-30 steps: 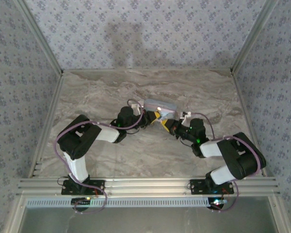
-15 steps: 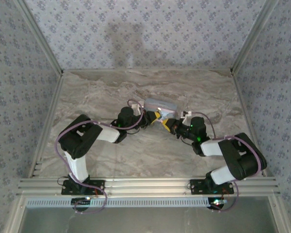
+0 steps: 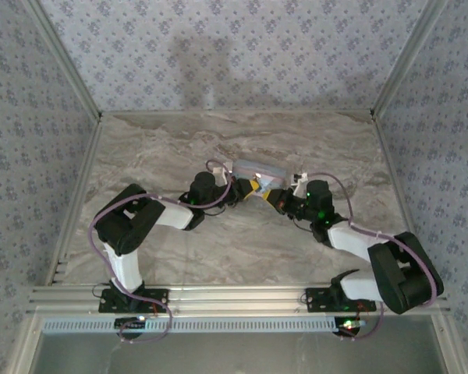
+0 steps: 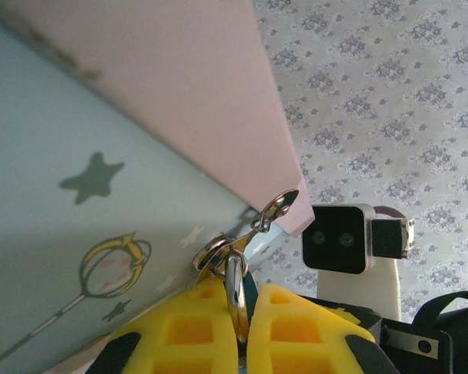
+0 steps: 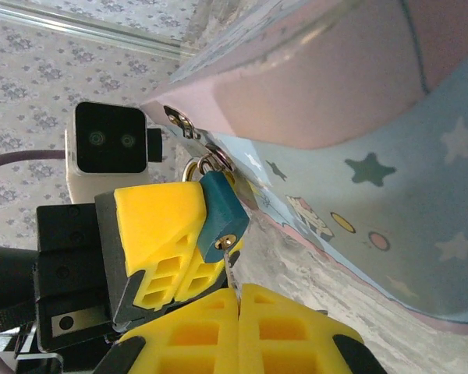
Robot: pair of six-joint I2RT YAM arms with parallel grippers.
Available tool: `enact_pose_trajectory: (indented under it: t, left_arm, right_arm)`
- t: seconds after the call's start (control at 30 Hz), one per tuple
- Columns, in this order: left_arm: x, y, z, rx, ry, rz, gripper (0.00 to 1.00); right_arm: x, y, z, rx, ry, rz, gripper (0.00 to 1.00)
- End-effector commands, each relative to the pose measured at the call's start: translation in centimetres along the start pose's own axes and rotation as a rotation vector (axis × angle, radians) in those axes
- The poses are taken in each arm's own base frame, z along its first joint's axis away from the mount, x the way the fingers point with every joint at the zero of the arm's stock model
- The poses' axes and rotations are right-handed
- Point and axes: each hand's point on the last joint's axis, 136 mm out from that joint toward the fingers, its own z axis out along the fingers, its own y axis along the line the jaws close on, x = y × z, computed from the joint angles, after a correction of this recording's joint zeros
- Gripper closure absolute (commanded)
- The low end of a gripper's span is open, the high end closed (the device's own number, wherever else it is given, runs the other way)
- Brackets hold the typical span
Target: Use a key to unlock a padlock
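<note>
Padlock [image 5: 221, 209]: tiny boxy body in teal-painted metal with rounded corners. Pale round keyhole [image 5: 228, 242] on its lower end. It hangs by a silver shackle [image 5: 192, 168] at the tin's front corner, mid-desk, between the two grippers.
Key [image 5: 231, 273]: thin flat blade of bare metal, upright, with its tip meeting the keyhole. The bow is hidden inside the right jaws.
Left gripper [image 4: 242, 290]: jaws almost closed. The yellow ribbed plastic pads [image 4: 179, 319] pinch the padlock at its shackle end, as far as I can tell; in the left wrist view they cover most of the body.
Right gripper [image 5: 239, 296]: jaws shut, pads meeting on the key just below the padlock.
Tin [image 4: 86, 195]: pale blue sheet metal, smooth and slightly glossy, with a pink lid [image 4: 179, 86] that has a rounded edge.
Print: dark teal stars [image 4: 91, 178], a wand [image 4: 101, 269] with a yellow crescent head, and a small cartoon figure [image 5: 312, 220].
Hasp [image 4: 274, 207]: small silver loop at the lid's corner, linked to a split ring [image 4: 213, 253].
Desk [image 3: 156, 148]: grey-beige marble-look surface, matte.
Walls [image 3: 218, 47]: grey wallpaper with a small repeating floral motif, plus aluminium frame posts [image 3: 62, 54].
Wrist cameras: white housing, black face, two lenses. The right one [image 4: 337, 240] faces the left wrist view.
</note>
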Motion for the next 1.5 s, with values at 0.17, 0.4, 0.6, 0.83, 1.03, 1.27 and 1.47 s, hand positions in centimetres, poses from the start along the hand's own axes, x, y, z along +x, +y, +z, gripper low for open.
enact_pose_trajectory:
  t: [0.17, 0.4, 0.6, 0.83, 1.03, 1.27, 1.47]
  left_arm:
    - [2.1, -3.4, 0.5, 0.116, 0.086, 0.051, 1.0]
    - [2.3, -3.4, 0.7, 0.119, 0.093, 0.047, 1.0]
    - [2.4, -3.3, 0.7, 0.118, 0.093, 0.046, 1.0]
    - [2.5, -3.4, 0.6, 0.133, 0.096, 0.044, 1.0]
    - [2.5, -3.5, 0.5, 0.138, 0.096, 0.044, 1.0]
    - [2.6, -3.6, 0.5, 0.146, 0.098, 0.044, 1.0]
    - [2.7, -3.7, 0.5, 0.154, 0.101, 0.045, 1.0]
  right_arm:
    - [-1.9, 1.7, 0.4, -0.051, -0.051, -0.007, 1.0]
    - [-1.8, 2.2, 1.0, -0.045, -0.044, -0.031, 1.0]
    - [-1.7, 1.8, 0.9, 0.021, -0.053, -0.127, 1.0]
    - [-2.5, 2.5, 1.0, -0.079, -0.058, 0.0, 1.0]
    - [-3.7, 3.0, 0.8, -0.149, -0.078, 0.092, 1.0]
    - [-3.7, 3.1, 1.2, -0.156, -0.038, 0.173, 1.0]
    - [-3.7, 2.3, 1.7, -0.134, -0.023, 0.225, 1.0]
